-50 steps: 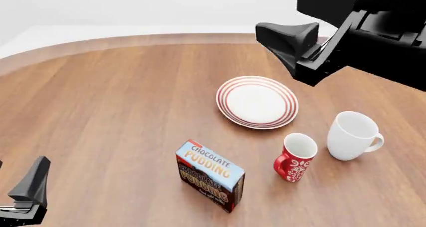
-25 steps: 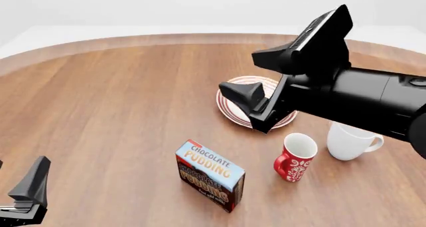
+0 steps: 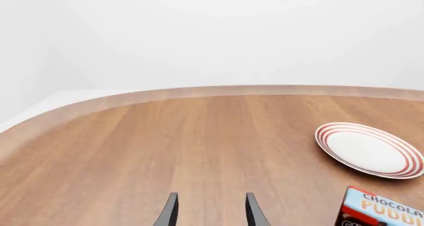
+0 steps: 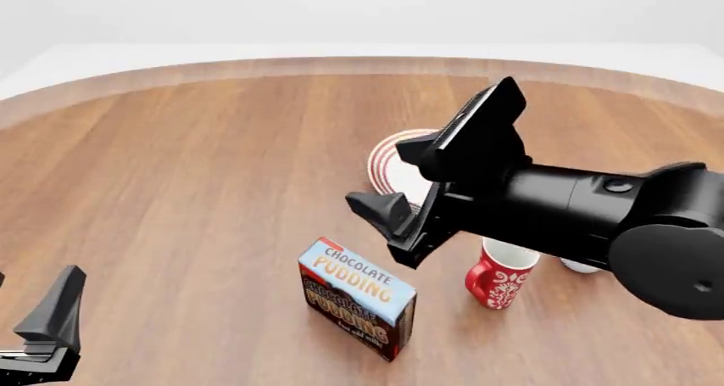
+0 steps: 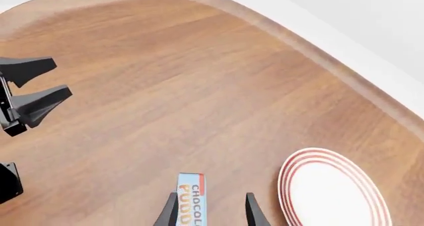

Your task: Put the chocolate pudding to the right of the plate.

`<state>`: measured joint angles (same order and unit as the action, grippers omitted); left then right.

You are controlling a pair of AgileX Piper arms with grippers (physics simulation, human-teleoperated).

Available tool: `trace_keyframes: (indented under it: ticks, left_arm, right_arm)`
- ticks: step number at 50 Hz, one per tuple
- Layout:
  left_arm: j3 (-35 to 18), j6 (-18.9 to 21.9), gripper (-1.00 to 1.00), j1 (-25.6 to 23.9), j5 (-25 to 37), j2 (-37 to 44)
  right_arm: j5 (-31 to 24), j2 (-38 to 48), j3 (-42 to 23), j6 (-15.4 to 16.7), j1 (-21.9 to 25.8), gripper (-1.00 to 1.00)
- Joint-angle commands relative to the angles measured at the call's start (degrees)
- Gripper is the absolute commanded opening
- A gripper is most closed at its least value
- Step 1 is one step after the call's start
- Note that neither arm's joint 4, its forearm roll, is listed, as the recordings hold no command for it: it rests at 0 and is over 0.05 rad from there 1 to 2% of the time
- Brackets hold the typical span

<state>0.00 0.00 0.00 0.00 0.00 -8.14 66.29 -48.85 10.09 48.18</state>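
Note:
The chocolate pudding point(image 4: 356, 297) is a carton with a light blue top, lying on the wooden table near the front. It also shows in the left wrist view point(image 3: 384, 211) and the right wrist view point(image 5: 190, 202). The plate point(image 4: 377, 169), white with red rings, lies behind it, mostly hidden by my right arm; it shows in the wrist views point(image 3: 368, 149) point(image 5: 328, 191). My right gripper point(image 4: 398, 179) is open and empty in the air just above and behind the pudding. My left gripper point(image 4: 51, 327) is open and empty at the front left corner.
A red patterned mug point(image 4: 498, 280) stands right of the pudding. A white mug point(image 4: 579, 267) is almost fully hidden behind my right arm. The table's curved far edge point(image 4: 283, 64) runs across the back.
My right arm has swung down and to the left, from high above the plate's far right to just over the pudding, now covering the plate and white mug. The left arm has not moved.

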Motion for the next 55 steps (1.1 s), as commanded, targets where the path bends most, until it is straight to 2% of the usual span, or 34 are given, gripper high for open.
trace_keyframes:
  ticks: [1, 40, 55]
  left_arm:
    - [0.0, 0.0, 1.0, 0.0, 0.0, 0.0]
    - [0.0, 0.0, 1.0, 0.0, 0.0, 0.0]
    - [0.0, 0.0, 1.0, 0.0, 0.0, 0.0]
  right_arm:
    - [2.11, 2.02, 1.65, -1.03, 0.79, 1.0]
    - [7.76, 7.53, 5.24, -3.54, 2.08, 1.0]
    - [7.96, 6.98, 6.28, -3.87, 1.7, 1.0]
